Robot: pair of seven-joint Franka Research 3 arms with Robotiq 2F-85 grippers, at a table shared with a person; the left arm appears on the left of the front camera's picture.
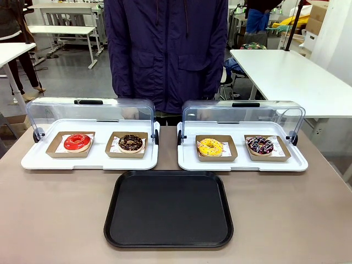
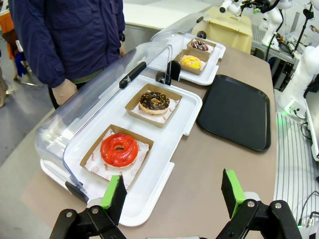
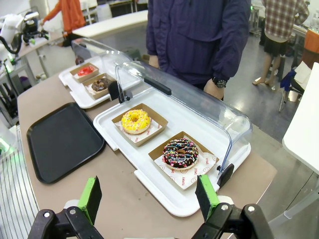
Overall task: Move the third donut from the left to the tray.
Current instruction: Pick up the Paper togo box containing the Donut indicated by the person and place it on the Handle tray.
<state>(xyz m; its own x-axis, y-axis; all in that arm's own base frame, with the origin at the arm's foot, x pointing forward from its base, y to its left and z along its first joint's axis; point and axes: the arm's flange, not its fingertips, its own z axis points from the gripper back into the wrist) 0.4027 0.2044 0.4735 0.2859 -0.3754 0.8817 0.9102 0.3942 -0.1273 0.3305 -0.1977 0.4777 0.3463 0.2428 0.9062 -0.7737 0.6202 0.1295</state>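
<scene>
The third donut (image 1: 210, 146), yellow-glazed in a brown cardboard holder, sits on the left half of the right white tray, under its raised clear lid; I also see the donut (image 3: 135, 121) from the right wrist and the donut (image 2: 191, 61) far off from the left wrist. The black tray (image 1: 169, 208) lies in front of both white trays, with nothing on it. My left gripper (image 2: 173, 191) stands open above the table's left end, near the red donut (image 2: 119, 149). My right gripper (image 3: 148, 195) stands open above the right end, near the dark sprinkled donut (image 3: 180, 153).
The left white tray (image 1: 91, 160) holds the red donut and a chocolate donut (image 1: 130, 143). The right white tray (image 1: 242, 164) also holds the sprinkled chocolate donut (image 1: 259, 145). Both lids are tipped back. A person in a dark jacket (image 1: 165, 49) stands at the far side.
</scene>
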